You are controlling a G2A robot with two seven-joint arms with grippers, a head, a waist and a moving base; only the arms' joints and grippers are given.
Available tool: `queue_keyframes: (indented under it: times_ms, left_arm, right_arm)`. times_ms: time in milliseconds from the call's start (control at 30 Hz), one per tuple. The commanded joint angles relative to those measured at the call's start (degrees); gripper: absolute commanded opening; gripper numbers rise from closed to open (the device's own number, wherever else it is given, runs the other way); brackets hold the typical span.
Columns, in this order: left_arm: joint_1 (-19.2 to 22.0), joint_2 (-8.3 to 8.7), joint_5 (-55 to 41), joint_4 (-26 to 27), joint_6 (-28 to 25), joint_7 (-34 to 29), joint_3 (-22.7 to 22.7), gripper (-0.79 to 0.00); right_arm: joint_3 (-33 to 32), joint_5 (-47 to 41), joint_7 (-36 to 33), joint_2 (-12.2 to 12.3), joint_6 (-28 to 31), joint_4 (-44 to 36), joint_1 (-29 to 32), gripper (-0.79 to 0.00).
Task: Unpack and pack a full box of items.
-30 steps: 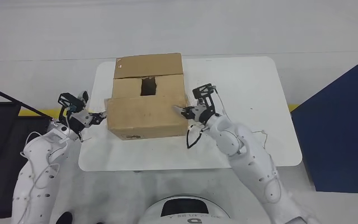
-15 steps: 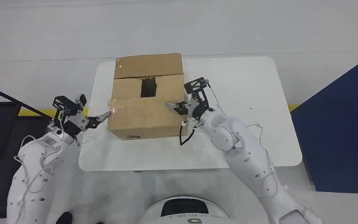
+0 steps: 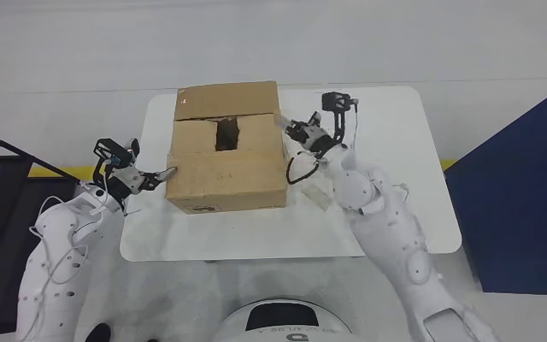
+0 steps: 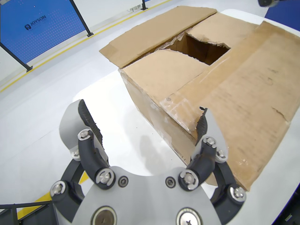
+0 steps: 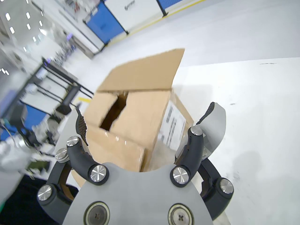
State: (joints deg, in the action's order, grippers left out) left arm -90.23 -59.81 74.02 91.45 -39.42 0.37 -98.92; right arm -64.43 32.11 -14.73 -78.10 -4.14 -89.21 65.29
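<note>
A brown cardboard box (image 3: pixel 226 162) stands on the white table (image 3: pixel 385 171), its top flaps partly closed around a dark square gap (image 3: pixel 227 132). The far flap (image 3: pixel 226 99) lies folded outward. My left gripper (image 3: pixel 162 176) is open at the box's near left corner, one finger beside the front flap's edge (image 4: pixel 187 122). My right gripper (image 3: pixel 286 128) is open at the box's far right corner, holding nothing. The right wrist view looks down on the box (image 5: pixel 131 118) and a white label (image 5: pixel 172 124) on its side. What lies inside the box is hidden.
The round-cornered table has bare surface to the right of the box and in front of it (image 3: pixel 256 235). Blue panel barriers (image 4: pixel 39 22) and a yellow floor line stand beyond the table.
The right gripper has risen from the front flap and swung back to the box's far right corner. The front flap now lies flat. The left gripper stayed close to the box's left corner.
</note>
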Motion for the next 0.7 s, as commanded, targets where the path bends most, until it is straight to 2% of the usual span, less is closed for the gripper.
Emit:
queue_keyframes:
  times_ms: [0,200,300,467,667]
  left_arm:
    - [-0.2,0.05,0.0,0.3,0.0,0.0,-0.1,0.000]
    - [-0.8,0.14,-0.6,0.3,0.4,0.5,-0.3,0.000]
    - [-1.1,0.16,-1.1,0.1,0.7,0.8,-0.5,0.000]
    - [-1.3,0.22,-1.5,-0.2,1.2,1.1,-0.7,0.000]
    - [-1.6,0.29,-1.9,-0.1,1.6,1.4,-0.9,0.000]
  right_arm:
    - [1.1,-4.8,1.5,-0.9,-1.6,7.0,-5.5,0.000]
    - [7.8,-7.4,5.1,-4.2,-5.5,23.1,-17.6,0.000]
    - [10.8,-8.4,5.8,-5.9,-4.8,30.0,-21.9,0.000]
    - [14.4,-10.0,3.7,-8.0,0.5,37.1,-26.5,0.000]
    - [13.5,-16.7,1.9,-9.4,9.5,45.3,-29.4,0.000]
